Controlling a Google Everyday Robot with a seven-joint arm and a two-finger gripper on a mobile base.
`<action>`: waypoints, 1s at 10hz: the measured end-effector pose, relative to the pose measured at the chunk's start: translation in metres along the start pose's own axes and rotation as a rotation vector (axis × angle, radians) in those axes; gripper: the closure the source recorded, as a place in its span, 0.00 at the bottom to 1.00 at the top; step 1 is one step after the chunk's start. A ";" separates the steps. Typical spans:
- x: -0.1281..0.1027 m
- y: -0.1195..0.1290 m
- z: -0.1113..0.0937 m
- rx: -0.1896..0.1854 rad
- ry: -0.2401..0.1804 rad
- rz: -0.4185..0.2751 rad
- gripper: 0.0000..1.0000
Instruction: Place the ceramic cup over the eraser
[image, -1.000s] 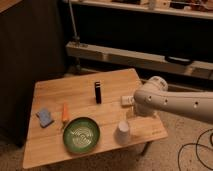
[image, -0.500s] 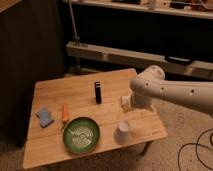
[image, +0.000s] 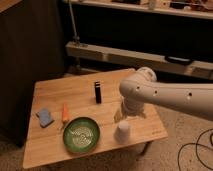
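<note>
— Whereabouts of the small plain white ceramic cup (image: 122, 131)?

— Lower centre of the frame, standing on the light wooden surface (image: 60, 92) near its front edge, just right of the round green plate (image: 81, 134).

— And of the gripper (image: 120, 114)?

— Directly above that cup in the frame, very close to it, under the bulky white arm (image: 170, 95) reaching in from the right edge. Mostly masked by the wrist; spread open.

— Direction from there to the slim black rectangular eraser (image: 98, 92)?

— Up and to the left in the frame, near but clearly apart from both cup and gripper. Standing on end, long axis vertical, towards the middle of the surface, touching nothing.

— Meaning for the coming move?

— Probably this: take the cup from above, carry it up and to the left, then lower it straight down along that vertical axis. Calls for careful centring, with the eraser about as tall as the cup and likely to topple if clipped by the rim.

— Pose of the arm?

— Forearm nearly level across the right half of the frame, rounded joint at centre, wrist bent down towards the front edge.

— Anything else nearby?

— A small orange stick (image: 65, 113) and a blue pad (image: 45, 118) at the left, well apart from that path.
</note>
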 end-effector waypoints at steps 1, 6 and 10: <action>0.004 0.001 0.006 -0.008 -0.002 -0.016 0.20; 0.008 0.004 0.038 -0.021 -0.019 -0.084 0.20; -0.013 0.004 0.062 -0.032 -0.038 -0.070 0.20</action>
